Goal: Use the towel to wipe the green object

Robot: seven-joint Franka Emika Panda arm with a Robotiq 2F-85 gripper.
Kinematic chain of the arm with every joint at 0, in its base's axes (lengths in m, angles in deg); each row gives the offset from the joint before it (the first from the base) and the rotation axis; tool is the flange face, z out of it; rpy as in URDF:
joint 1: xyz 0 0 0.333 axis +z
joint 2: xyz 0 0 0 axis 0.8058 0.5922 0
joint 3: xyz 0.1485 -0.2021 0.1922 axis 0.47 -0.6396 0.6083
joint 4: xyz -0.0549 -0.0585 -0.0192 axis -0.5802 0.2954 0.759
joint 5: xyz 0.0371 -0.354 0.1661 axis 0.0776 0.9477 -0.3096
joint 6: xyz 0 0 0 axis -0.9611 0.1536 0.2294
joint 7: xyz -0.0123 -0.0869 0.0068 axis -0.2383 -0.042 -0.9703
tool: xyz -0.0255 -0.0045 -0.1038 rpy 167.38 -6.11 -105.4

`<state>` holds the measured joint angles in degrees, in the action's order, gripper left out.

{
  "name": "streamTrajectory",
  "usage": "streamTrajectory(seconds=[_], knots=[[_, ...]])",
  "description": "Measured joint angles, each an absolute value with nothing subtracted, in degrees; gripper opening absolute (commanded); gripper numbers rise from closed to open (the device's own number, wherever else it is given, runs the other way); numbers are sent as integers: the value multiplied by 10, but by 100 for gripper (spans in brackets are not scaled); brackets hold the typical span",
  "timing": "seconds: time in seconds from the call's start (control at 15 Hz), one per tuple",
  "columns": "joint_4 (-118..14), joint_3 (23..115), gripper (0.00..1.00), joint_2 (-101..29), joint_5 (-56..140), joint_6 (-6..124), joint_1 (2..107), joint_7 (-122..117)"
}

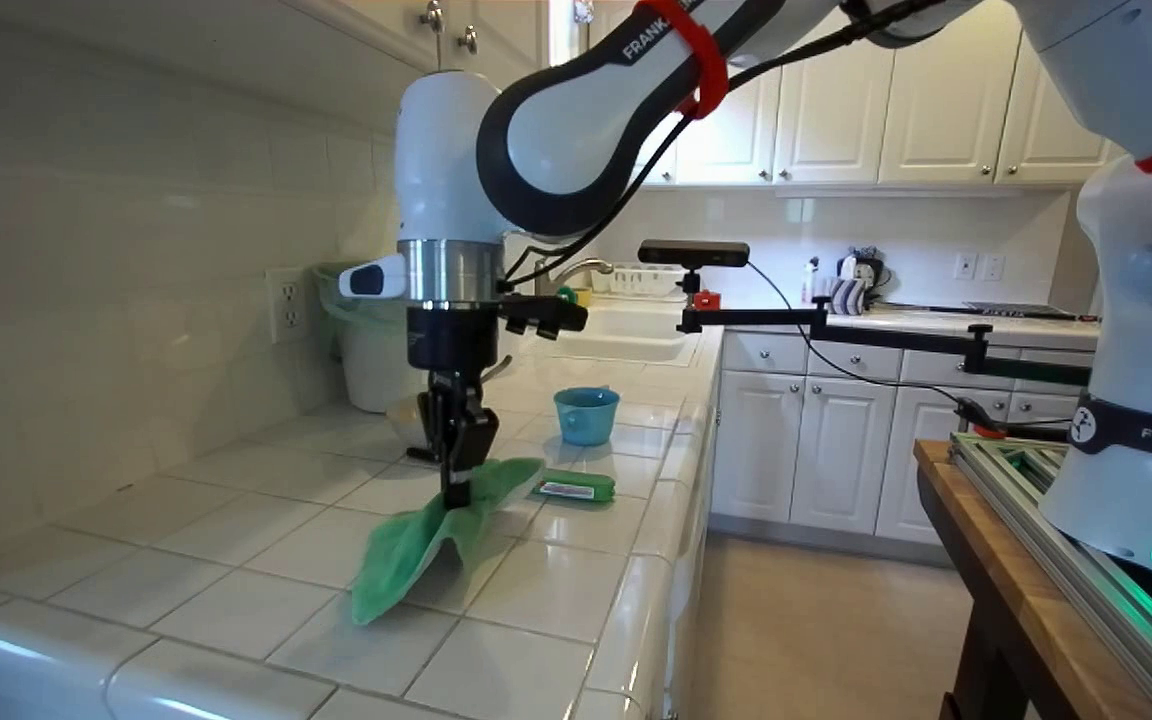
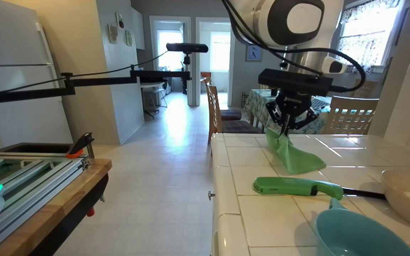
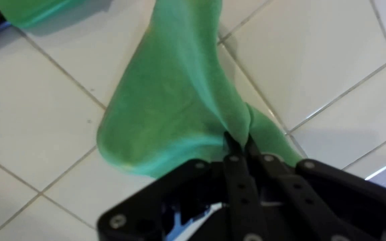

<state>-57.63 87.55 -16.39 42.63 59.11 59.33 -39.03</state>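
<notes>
Pinching green cloth towel (image 2: 299,160) w/ closed jaws, your black two-finger gripper (image 1: 456,493) has pickup done. Wiping long green plastic lighter (image 2: 287,186) (prob. target, lying apart) looks TBD.

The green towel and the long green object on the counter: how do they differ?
The towel drapes in soft folds, while the green object looks rigid, with a black rod. The towel is broad, the green object narrow. The towel is pinched in the gripper; the green object lies unheld on the counter. Both are mainly green.

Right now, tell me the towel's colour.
Green; the towel shows best in the wrist view.
</notes>
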Motion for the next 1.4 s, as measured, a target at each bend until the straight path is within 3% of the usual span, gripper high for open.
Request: streamTrajectory(seconds=[1.4], knots=[[-748, 799, 1, -299, 395, 695, 609, -79]])
